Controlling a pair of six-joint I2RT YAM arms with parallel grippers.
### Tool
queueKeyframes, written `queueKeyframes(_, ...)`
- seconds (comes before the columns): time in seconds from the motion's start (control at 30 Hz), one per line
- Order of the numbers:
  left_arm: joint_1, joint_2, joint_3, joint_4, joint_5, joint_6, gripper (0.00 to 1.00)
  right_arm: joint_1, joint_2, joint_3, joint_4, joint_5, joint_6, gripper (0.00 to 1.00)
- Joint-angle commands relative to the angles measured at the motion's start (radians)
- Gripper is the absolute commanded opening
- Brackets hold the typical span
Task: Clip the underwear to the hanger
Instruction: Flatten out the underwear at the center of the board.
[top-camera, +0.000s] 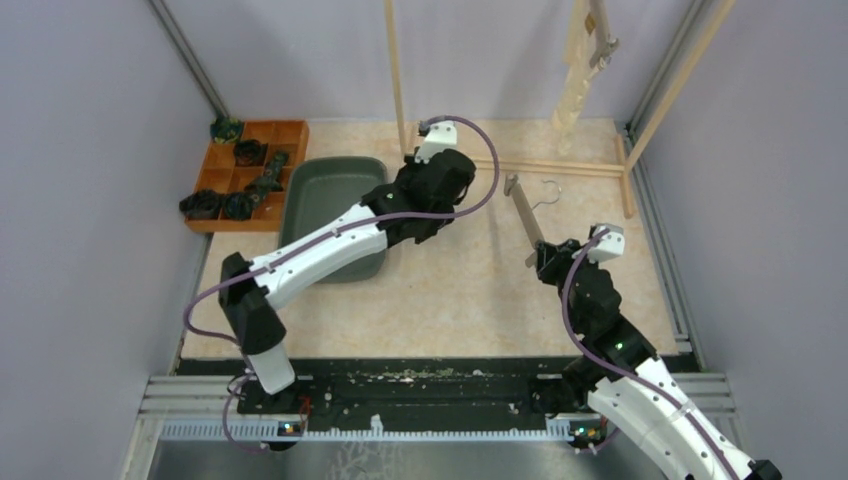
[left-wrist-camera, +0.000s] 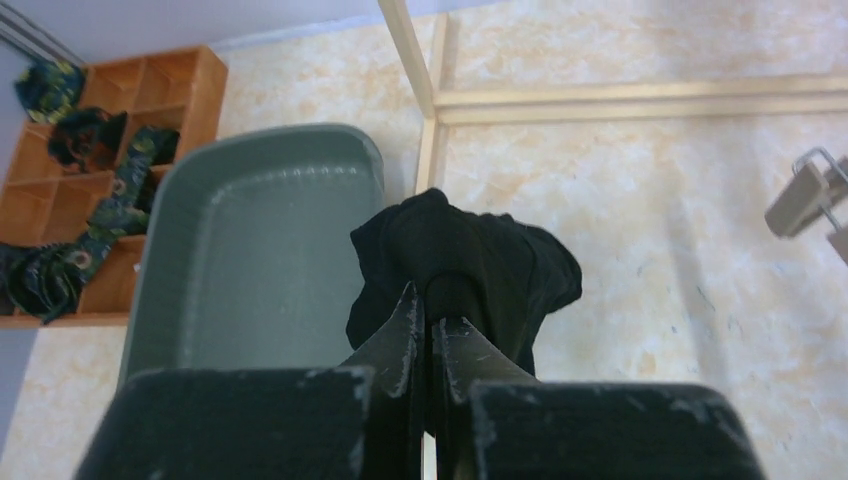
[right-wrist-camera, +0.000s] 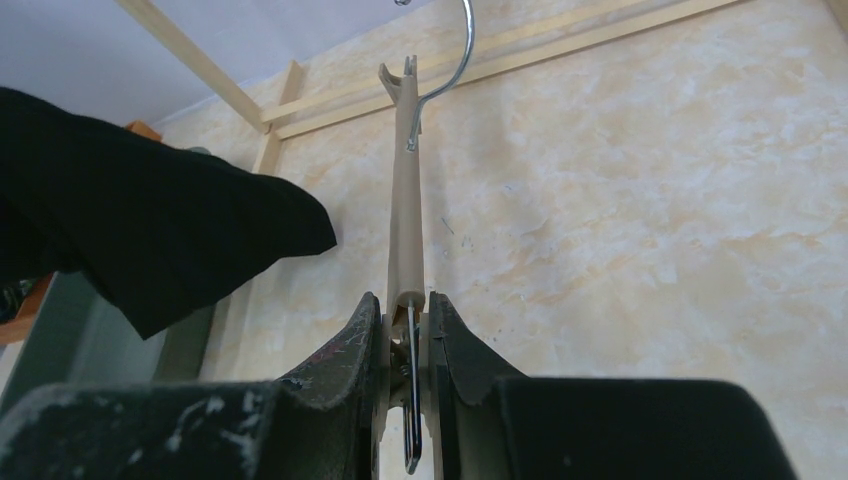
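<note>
Right claw (right-wrist-camera: 405, 312), low and right of centre in the top view, is pinched on the near end of a pale wooden clip hanger (right-wrist-camera: 404, 200) with a curved metal hook. Its two dark fingers press against the sides of the bar, with a metal clip showing between them. The hanger runs away from the claw, up the frame, above the marbled beige tabletop (top-camera: 470, 290). Its hook sticks out from the middle of the bar, near the rack's base rail.

Left claw (left-wrist-camera: 425, 312), farther up and just left of centre in the top view, is pressed together on a bunched fold of soft black underwear (left-wrist-camera: 470, 255). The garment hangs from the fingertips in a crumpled lump over the tabletop, just beside the right-hand rim of a grey-green rectangular plastic tub (left-wrist-camera: 280, 140). In the top view the left arm crosses over that tub.

Beyond the tub, at the upper left, an orange-brown wooden compartment tray (top-camera: 290, 135) holds several dark green patterned bundles (top-camera: 205, 205).

A light wooden rack frame (top-camera: 560, 165) lays its base rails across the far tabletop, and its uprights rise out of the top of the frame. At the upper right, pale cream-yellow underwear (top-camera: 573, 80) hangs long and narrow on the rack. How it is fastened there cannot be made out.
</note>
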Motion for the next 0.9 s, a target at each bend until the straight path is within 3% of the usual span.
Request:
queueKeyframes(0.0,0.036,0.120,0.206,-0.054,-0.111,0.084,0.00,0.008,-0.010,0.005,0.059,0.000,0.009,0.00)
queueKeyframes(0.1,0.059,0.193,0.345,-0.005,-0.137,0.200,0.00,0.007,-0.009,0.005,0.059,0.003,0.008,0.00)
queueKeyframes(0.2,0.061,0.236,0.415,0.145,-0.234,0.395,0.00,0.007,-0.008,0.002,0.062,0.009,0.006,0.00)
queueKeyframes(0.3,0.043,0.253,0.379,0.291,-0.319,0.560,0.00,0.007,-0.007,0.000,0.068,0.010,0.004,0.00)
queueKeyframes(0.37,0.019,0.270,0.317,0.324,-0.337,0.589,0.00,0.007,-0.004,-0.002,0.072,0.009,0.003,0.00)
queueKeyframes(0.47,-0.016,0.322,0.263,0.187,-0.274,0.436,0.00,0.006,0.001,-0.003,0.074,0.008,0.004,0.00)
queueKeyframes(0.53,-0.017,0.377,0.312,-0.069,-0.052,0.194,0.00,0.008,-0.001,-0.007,0.074,0.012,0.003,0.00)
queueKeyframes(0.57,-0.017,0.394,0.302,-0.106,0.037,0.137,0.00,0.007,-0.002,-0.007,0.071,0.014,0.002,0.00)
queueKeyframes(0.87,-0.030,0.463,0.104,-0.063,0.300,-0.057,0.01,0.007,-0.070,0.019,-0.003,0.044,-0.011,0.00)
